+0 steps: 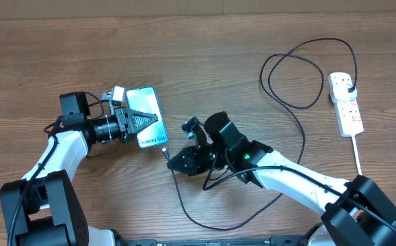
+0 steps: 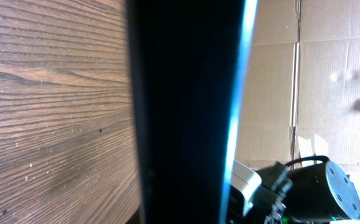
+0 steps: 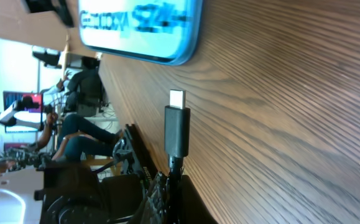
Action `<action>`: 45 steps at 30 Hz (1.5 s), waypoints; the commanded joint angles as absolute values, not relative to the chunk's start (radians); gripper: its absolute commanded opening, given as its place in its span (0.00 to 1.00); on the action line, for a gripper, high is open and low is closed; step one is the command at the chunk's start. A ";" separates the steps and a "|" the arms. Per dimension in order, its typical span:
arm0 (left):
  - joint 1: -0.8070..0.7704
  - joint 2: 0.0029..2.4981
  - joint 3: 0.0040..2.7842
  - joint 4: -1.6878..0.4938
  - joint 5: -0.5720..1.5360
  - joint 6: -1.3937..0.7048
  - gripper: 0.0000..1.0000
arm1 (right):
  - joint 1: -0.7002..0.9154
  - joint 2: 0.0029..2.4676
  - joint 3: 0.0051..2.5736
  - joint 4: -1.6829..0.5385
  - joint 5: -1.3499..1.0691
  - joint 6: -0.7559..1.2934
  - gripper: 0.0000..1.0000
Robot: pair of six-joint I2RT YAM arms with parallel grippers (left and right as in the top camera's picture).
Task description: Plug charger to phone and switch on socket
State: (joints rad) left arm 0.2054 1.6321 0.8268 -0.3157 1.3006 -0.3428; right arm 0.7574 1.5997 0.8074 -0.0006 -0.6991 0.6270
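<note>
Plugging step: left hand (image 1: 150, 120) is clamping phone (image 1: 145, 100); right hand (image 1: 173, 162) is gripping charger (image 3: 177, 130). Charger is needing alignment with phone's port.

Top-down overhead, wrist views near phone (image 1: 146, 117)

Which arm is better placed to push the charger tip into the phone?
Right. The right hand holds the charger tip just short of the phone; the left hand grips it.

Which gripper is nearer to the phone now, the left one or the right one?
Left. The left gripper grips the phone itself; the right gripper holds the charger by its connector, a little short of the phone's bottom edge.
</note>
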 commanded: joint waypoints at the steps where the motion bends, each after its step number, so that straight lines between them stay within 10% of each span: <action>1: 0.208 1.610 0.829 -0.314 1.323 -0.356 0.04 | 0.746 1.573 0.803 -0.005 -0.696 0.632 0.04; 45: 0.207 1.610 0.829 -0.329 1.282 -0.355 0.04 | 0.749 1.573 0.803 -0.058 -0.621 0.514 0.04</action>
State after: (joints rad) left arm 0.2054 1.6321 0.8265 -0.3294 1.2556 -0.3458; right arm 0.7525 1.5997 0.8074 -0.0555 -0.6392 0.5266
